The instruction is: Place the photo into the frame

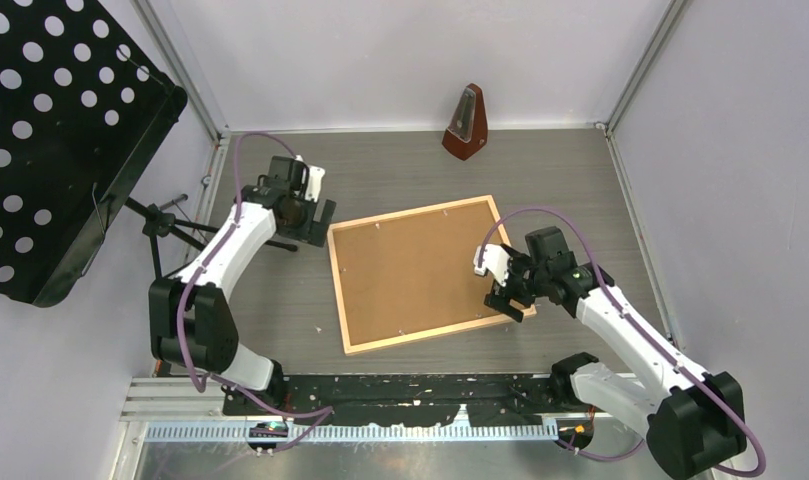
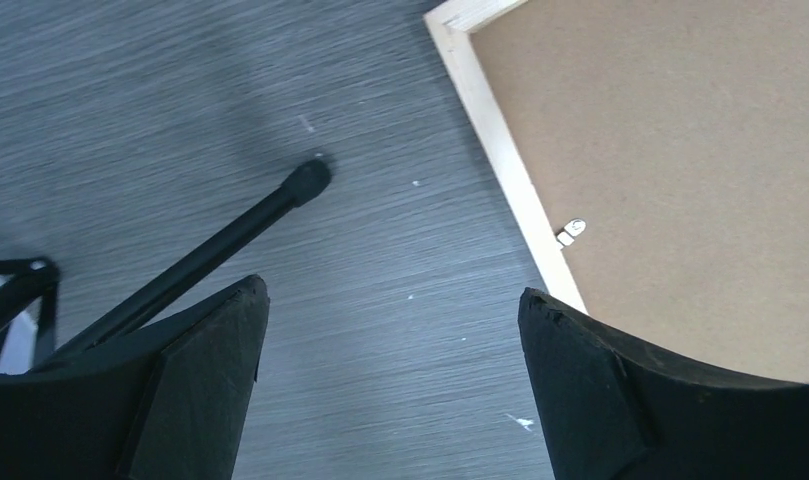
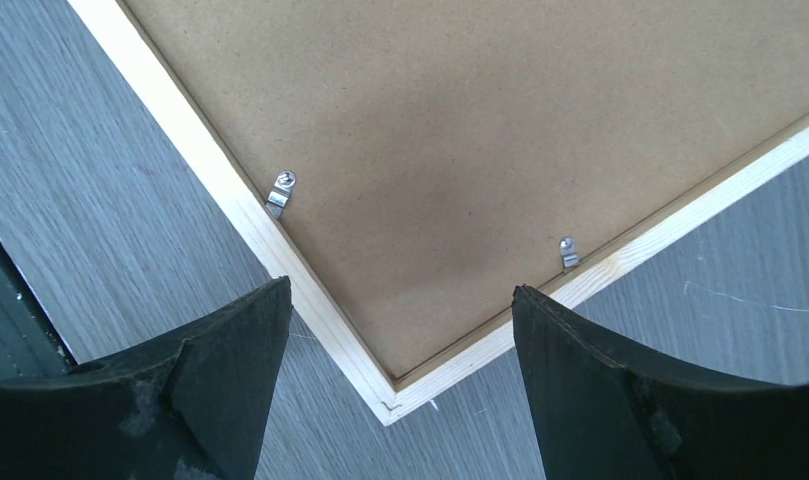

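Face down at the middle of the table point(image 1: 280, 320), the frame point(image 3: 220, 190) shows only its back: a brown backing board point(image 1: 415, 270) sits inside the pale moulding, with small metal tabs point(image 3: 282, 190) along its edge. The long axis runs roughly from 9 to 3 o'clock in the overhead view, the right end swung slightly toward 2. The photo is not in sight, and whether it lies under the board cannot be told.

The left gripper point(image 2: 390, 300) hovers over bare tabletop just off the frame's 10 o'clock corner, jaws wide apart and empty. The right gripper point(image 3: 400, 300) hangs above the 4 o'clock corner, jaws likewise spread with nothing between them.

The frame looks light and stiff, its narrow wood likely easy to mark or twist. The outer moulding near a corner appears the safest hold. The board lies too flush to pinch without first turning the tabs.
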You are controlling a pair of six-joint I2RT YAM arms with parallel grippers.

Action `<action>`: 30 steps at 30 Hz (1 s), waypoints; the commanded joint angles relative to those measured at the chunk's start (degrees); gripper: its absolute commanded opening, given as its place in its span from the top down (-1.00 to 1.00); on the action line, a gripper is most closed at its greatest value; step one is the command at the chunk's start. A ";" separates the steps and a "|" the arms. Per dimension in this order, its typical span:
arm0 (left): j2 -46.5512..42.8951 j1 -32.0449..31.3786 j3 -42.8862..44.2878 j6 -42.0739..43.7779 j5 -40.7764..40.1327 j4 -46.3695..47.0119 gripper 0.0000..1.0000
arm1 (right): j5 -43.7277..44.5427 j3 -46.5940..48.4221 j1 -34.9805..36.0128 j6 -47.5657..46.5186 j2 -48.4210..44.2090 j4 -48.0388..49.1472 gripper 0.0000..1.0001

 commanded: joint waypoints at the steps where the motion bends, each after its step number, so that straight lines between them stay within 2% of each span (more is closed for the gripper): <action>1: -3.50 0.30 1.35 3.00 -7.36 1.30 -0.89 | 4.51 0.37 1.94 0.29 -2.55 1.76 -0.79; 3: -3.95 0.32 1.46 3.58 -8.87 1.30 -0.92 | 6.18 0.43 3.07 0.52 -3.34 1.21 -0.92; 6: -4.97 0.41 1.28 4.00 -9.31 1.60 -0.93 | 7.18 0.21 4.84 1.13 -5.00 0.64 -0.98; 13: -6.84 0.41 -0.02 3.96 -8.30 1.90 -0.93 | 8.03 1.08 8.91 2.69 -6.16 -1.30 -0.91; 25: -6.69 0.45 -0.53 3.87 -6.28 1.65 -0.90 | 11.38 -0.89 19.33 2.14 -2.37 -1.02 -1.00; 30: -5.43 0.50 -0.86 3.96 -5.78 1.71 -0.87 | 13.17 -1.35 24.23 1.20 1.53 1.13 -0.82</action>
